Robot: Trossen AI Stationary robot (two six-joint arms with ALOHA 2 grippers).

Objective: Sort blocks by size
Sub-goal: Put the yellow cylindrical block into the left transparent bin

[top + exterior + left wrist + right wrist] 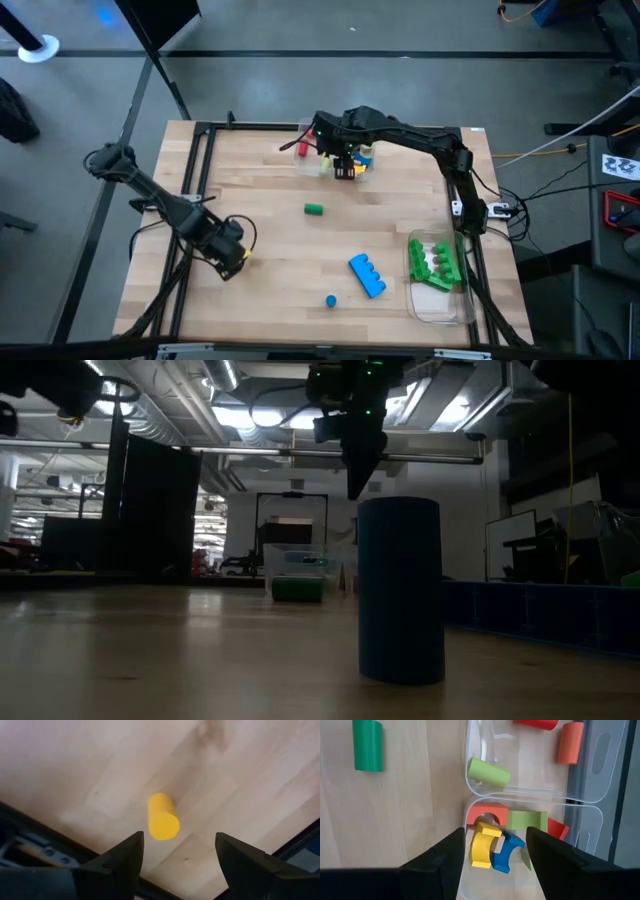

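So the blocks are scattered all over. Out on the bare wood I've got a small green cylinder (314, 209) mid-table, a blue studded brick (367, 275) nearer me and to the right, and a tiny blue cylinder (331, 300) just left of that brick, closest to the near edge. A yellow cylinder (163, 816) stands upright by the left edge, right under my left gripper (178, 856), whose fingers are spread wide with nothing between them.

Green studded bricks (434, 264) are already sitting in a clear container (440, 305) at the near right.

My right gripper (495, 851) hangs over the far-middle of the table, above two clear trays (485, 800) set touching each other. Its fingers are apart and empty. One tray holds a lime cylinder (488, 772) and an orange-red cylinder (570, 742); the other is a jumble: yellow arch (482, 847), blue arch (507, 852), red arch (486, 814), a lime block (527, 820), all touching.

In the low view the blue cylinder stands upright right in front of the lens and blocks a good chunk of the table behind it.
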